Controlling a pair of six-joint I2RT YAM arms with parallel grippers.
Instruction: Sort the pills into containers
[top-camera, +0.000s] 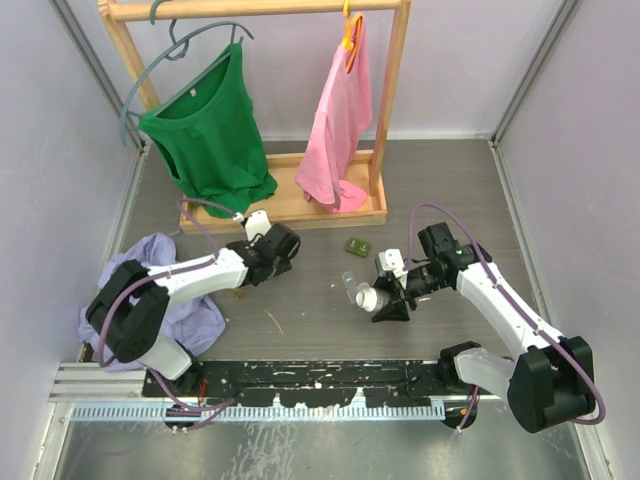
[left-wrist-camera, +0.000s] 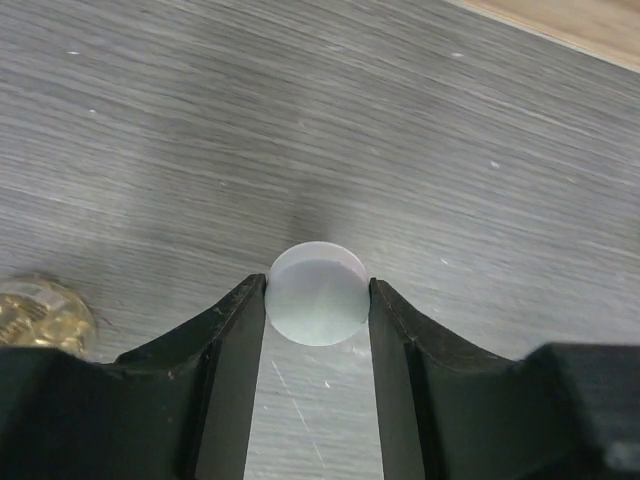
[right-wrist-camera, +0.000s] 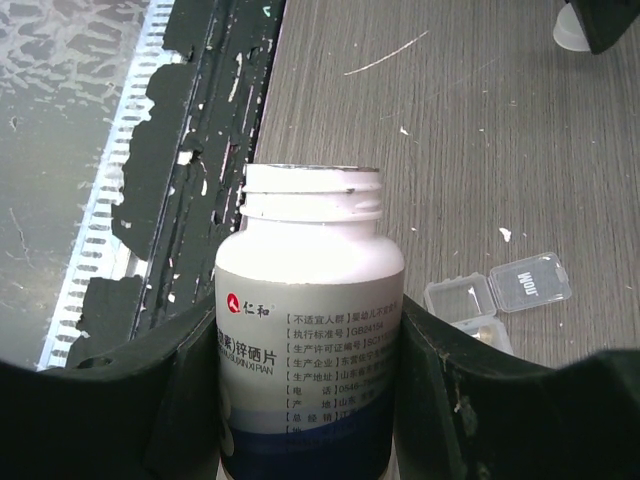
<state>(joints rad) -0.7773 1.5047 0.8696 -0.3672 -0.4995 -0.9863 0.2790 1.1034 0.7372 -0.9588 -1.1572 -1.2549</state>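
Observation:
My right gripper (top-camera: 383, 300) (right-wrist-camera: 310, 325) is shut on a white pill bottle (top-camera: 366, 298) (right-wrist-camera: 310, 265) with a blue-banded label; the bottle is uncapped and its mouth points left. The clear pill box (top-camera: 350, 281) (right-wrist-camera: 498, 293) lies open just beside the bottle, with a small yellowish bit in one compartment. The dark green pill box (top-camera: 358, 246) lies on the table behind it. My left gripper (top-camera: 282, 254) (left-wrist-camera: 317, 292) is opening around a round white cap (left-wrist-camera: 318, 300), low over the table. The cap also shows in the right wrist view (right-wrist-camera: 572, 30).
A wooden clothes rack (top-camera: 285, 212) with a green top (top-camera: 210, 130) and a pink top (top-camera: 340, 120) stands at the back. A purple cloth (top-camera: 165, 290) lies at the left. A small round gold thing (left-wrist-camera: 40, 312) sits beside my left finger. A black rail (top-camera: 320, 380) runs along the near edge.

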